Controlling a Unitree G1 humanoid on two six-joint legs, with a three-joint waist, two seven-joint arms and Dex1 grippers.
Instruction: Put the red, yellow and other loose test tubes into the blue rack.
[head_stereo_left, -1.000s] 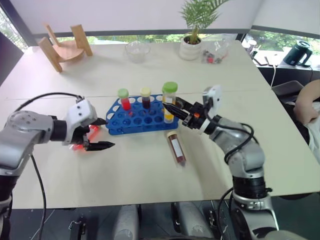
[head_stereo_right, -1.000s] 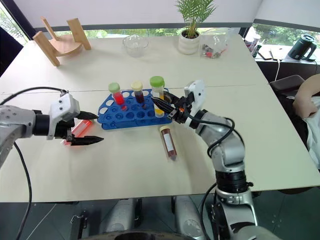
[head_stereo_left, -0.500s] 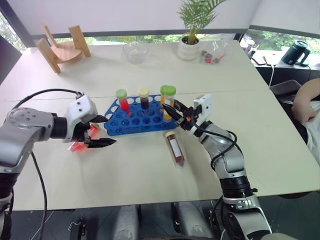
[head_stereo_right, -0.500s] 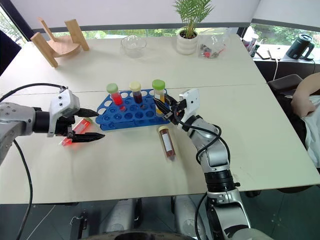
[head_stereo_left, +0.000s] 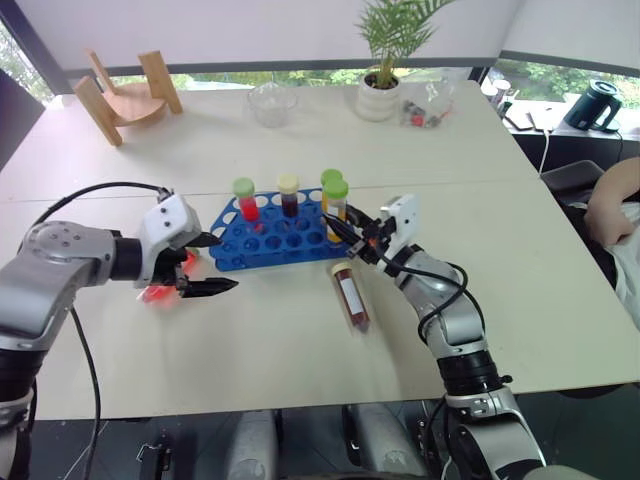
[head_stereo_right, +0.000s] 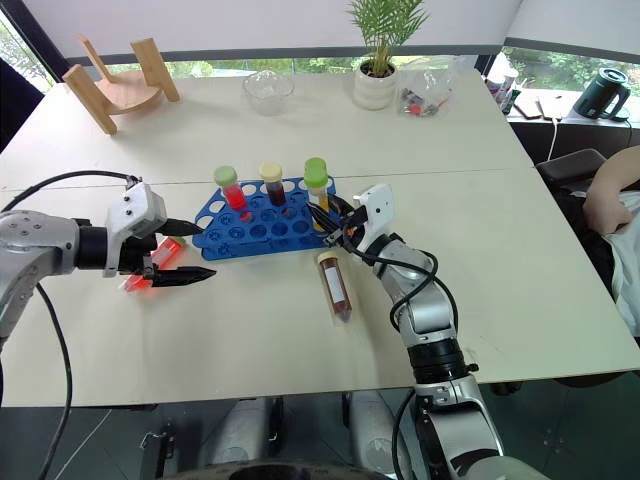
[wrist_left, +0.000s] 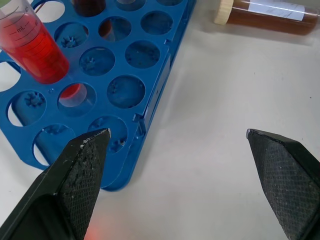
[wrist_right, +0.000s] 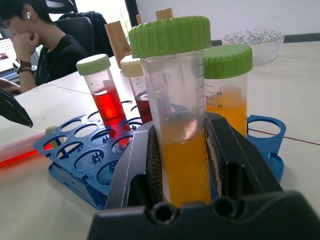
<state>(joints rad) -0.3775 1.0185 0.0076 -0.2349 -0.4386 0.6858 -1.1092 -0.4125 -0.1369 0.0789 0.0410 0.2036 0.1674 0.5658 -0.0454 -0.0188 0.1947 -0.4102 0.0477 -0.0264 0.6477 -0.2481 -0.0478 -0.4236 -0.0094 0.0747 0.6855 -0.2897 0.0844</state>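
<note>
The blue rack (head_stereo_left: 268, 238) sits mid-table holding three upright tubes: a green-capped red one (head_stereo_left: 245, 203), a yellow-capped dark one (head_stereo_left: 290, 197) and a green-capped orange one (wrist_right: 227, 95). My right gripper (head_stereo_left: 341, 226) is shut on another green-capped orange tube (wrist_right: 182, 145), upright at the rack's right end; whether its tip is in a hole is hidden. A brown tube (head_stereo_left: 350, 293) lies loose in front of the rack. A red tube (head_stereo_right: 140, 278) lies left of the rack, partly hidden under my left gripper (head_stereo_left: 223, 263), which hangs open above it.
At the back of the table stand a wooden holder (head_stereo_left: 125, 85), a glass bowl (head_stereo_left: 272, 101), a potted plant (head_stereo_left: 384, 90) and a plastic bag (head_stereo_left: 430, 104). A person (head_stereo_left: 615, 215) sits at the right edge, by a black kettle (head_stereo_left: 597, 106).
My right gripper has sunk with the orange tube, bringing it lower at the rack's right end. The left gripper has stayed put.
</note>
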